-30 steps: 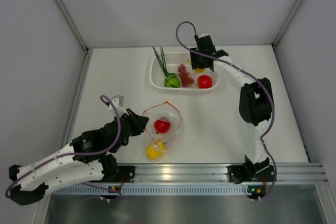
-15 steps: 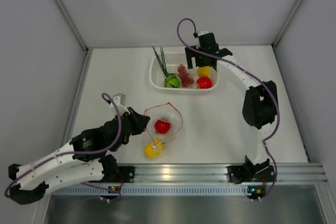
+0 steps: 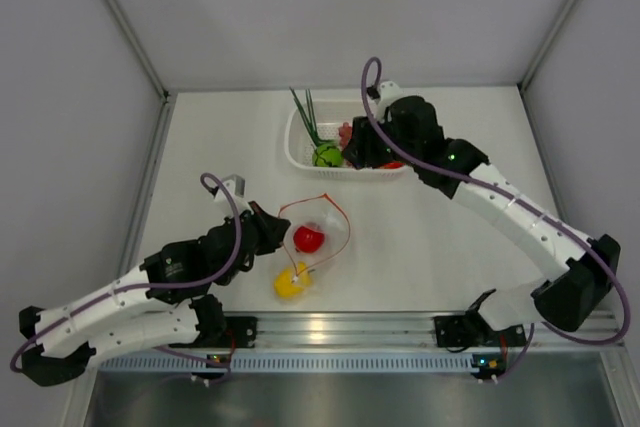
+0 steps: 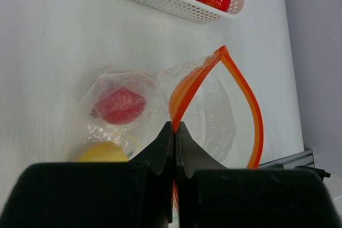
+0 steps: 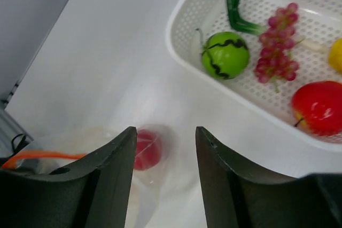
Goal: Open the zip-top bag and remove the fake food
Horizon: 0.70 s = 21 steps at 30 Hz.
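Left wrist view: the left gripper [image 4: 175, 126] is pressed tight on the orange zip strip [image 4: 243, 92] of the bag [image 4: 144, 86], and the mouth is held agape just beyond its tips. A red fruit [image 4: 120, 105] and a yellow fruit [image 4: 104, 152] are seen inside, ahead and to the left of the gripper. The right gripper [image 5: 163, 132] is spread and empty, hovering over the table [image 5: 107, 52] beside the basket [image 5: 172, 30]. The red fruit appears below it, nearly between its fingers. The step in hand is judged to be reaching in for the red fruit. It is best done with the strip pinched and slightly raised. The right gripper is best lowered through the open loop rather than over the plastic, and closed only once the fruit is straddled, so that the bag is not dragged.
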Each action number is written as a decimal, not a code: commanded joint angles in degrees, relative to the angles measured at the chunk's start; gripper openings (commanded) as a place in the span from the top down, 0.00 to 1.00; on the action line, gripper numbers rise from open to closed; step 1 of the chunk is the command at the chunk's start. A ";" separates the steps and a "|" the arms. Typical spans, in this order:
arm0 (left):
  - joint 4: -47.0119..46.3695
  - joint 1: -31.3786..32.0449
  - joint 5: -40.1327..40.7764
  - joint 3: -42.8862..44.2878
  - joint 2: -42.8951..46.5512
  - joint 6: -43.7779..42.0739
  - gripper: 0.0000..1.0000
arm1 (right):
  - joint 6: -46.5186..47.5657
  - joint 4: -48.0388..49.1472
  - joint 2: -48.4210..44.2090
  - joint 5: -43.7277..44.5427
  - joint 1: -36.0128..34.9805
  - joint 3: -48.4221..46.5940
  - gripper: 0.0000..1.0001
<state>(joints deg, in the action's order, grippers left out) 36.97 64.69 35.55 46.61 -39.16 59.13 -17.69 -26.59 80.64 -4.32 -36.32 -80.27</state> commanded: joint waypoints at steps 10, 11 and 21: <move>-1.82 0.27 4.26 0.15 1.36 5.11 1.00 | -12.88 -0.22 -7.00 19.49 -26.69 6.17 0.58; -1.81 0.27 4.53 -0.37 1.62 5.55 1.00 | -13.59 1.52 -6.64 20.91 -29.23 6.70 0.59; -1.90 0.27 7.43 -3.98 5.14 11.17 1.00 | -23.42 2.94 4.16 30.68 -35.84 3.98 0.71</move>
<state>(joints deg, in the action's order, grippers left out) 36.86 64.69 40.82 43.70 -35.09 67.70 -36.21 -26.13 82.94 21.45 -70.57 -73.60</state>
